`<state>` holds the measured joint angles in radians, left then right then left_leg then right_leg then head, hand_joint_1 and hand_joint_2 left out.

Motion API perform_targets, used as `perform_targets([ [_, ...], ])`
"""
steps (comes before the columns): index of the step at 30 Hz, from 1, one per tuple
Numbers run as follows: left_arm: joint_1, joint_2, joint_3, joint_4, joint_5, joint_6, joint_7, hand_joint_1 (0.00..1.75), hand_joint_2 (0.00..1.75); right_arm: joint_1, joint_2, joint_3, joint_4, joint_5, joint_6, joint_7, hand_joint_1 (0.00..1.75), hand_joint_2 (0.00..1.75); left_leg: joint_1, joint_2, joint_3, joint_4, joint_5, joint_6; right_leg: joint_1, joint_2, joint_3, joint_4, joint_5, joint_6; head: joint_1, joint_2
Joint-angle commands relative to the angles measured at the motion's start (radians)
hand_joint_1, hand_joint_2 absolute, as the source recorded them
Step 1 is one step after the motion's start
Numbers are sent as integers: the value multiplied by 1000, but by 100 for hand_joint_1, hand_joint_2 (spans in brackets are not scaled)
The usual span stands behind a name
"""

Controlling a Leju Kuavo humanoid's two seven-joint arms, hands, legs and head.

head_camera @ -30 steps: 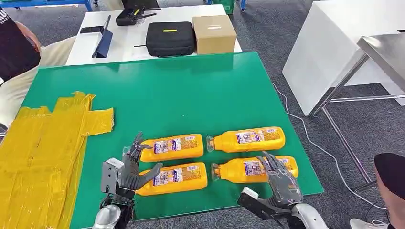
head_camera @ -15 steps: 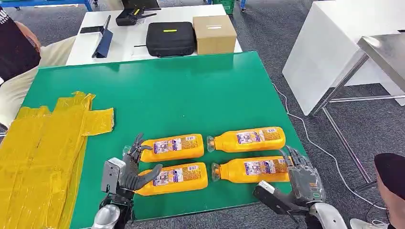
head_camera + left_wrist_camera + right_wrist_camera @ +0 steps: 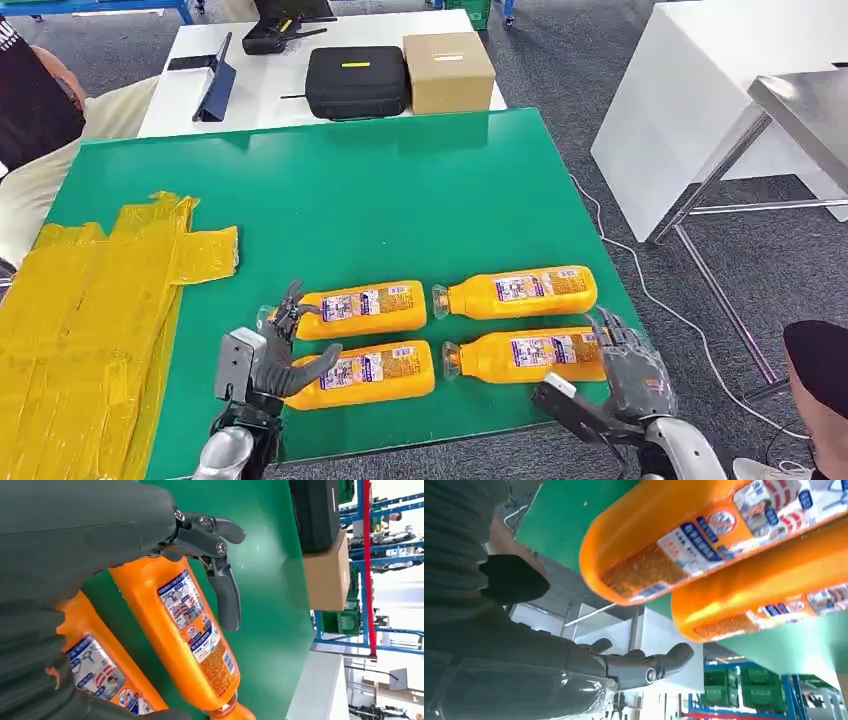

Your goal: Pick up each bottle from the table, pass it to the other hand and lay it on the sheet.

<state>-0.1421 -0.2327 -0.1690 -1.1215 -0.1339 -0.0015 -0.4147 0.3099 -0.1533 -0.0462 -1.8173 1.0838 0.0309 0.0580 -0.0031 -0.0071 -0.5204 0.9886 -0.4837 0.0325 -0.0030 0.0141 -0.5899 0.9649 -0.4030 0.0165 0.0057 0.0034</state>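
**Right hand pulls back to the base of the near-right bottle; nothing lifted yet**

A second ago the right hand (image 3: 628, 372) lay over the label of the near-right bottle (image 3: 530, 353). Half a second ago it had slid out toward 3 o'clock, and it now sits just off that bottle's flat base end, fingers apart and holding nothing; whether a fingertip touches the base I cannot tell. The left hand (image 3: 275, 360) has not moved over the same second: it rests at the left end of the near-left bottle (image 3: 368, 372), thumb pointing along the bottle's front, fingers spread toward the far-left bottle (image 3: 360, 308), gripping nothing that I can see. All four bottles lie where they were.

My reading is that the right hand gave up its top-down reach and is repositioning for a grasp from the end or side, so the first pick-up has not begun and no bottle has reached the yellow sheet (image 3: 85, 320).

The four orange bottles lie flat on the green bench (image 3: 400, 190) in two rows near its front edge. Each has its long axis running 9 to 3 o'clock. On the far-right bottle (image 3: 520, 291) and the near-right one the caps point to 9 o'clock, toward the middle of the group, and the bases to 3 o'clock. The sheet lies well apart at the bench's 9 o'clock side, so each bottle must travel leftward across the bench.
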Motion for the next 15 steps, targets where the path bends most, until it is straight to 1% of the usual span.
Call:
perform_targets([
  [1, -39, 1, 18, 80, -3, -4, 7, 0, 175, -65, 25, 61, 159, 14, 7, -7, 0, 175, 1, 1, 3, -2, 0, -2, 1, 0, 3, -2, 0, 0, 0, 0],
  [2, -40, 1, 19, 81, -3, -3, 7, 0, 175, -70, 27, 68, 166, 18, 4, -3, 0, 175, 1, 2, 5, -3, -1, -2, 1, 0, 5, -3, 0, 0, 0, 0],
  [7, -46, 2, 21, 86, -3, -5, 7, 0, 175, -89, 6, 94, 199, 20, 3, 6, 0, 175, 1, 1, 2, -1, 0, -1, 1, 0, 2, -1, 0, 0, 0, 0],
  [8, -46, 2, 21, 86, -3, -5, 7, 0, 175, -89, 6, 94, 199, 20, 3, 6, 0, 175, 1, 2, 5, -2, -1, -2, 1, 0, 5, -3, 0, 0, 0, 0],
  [10, -52, 1, 15, 97, -3, -7, 8, 0, 175, -92, -3, 106, 214, 22, 0, 21, 0, 175, 1, 1, 3, -1, 0, -1, 1, 0, 3, -2, 0, 0, 0, 0],
  [11, -54, 0, 14, 99, -3, -7, 8, 0, 175, -94, -4, 109, 220, 23, 3, 26, 0, 175, 1, 1, 4, -2, -1, -2, 1, -1, 4, -2, 0, 0, 0, 0],
  [15, -61, 1, 4, 110, -2, -9, 8, 0, 175, -105, -23, 131, 255, 24, 13, 46, 0, 175, 1, 1, 4, -2, 0, -1, 1, -1, 4, -2, 0, 0, 0, 0],
])
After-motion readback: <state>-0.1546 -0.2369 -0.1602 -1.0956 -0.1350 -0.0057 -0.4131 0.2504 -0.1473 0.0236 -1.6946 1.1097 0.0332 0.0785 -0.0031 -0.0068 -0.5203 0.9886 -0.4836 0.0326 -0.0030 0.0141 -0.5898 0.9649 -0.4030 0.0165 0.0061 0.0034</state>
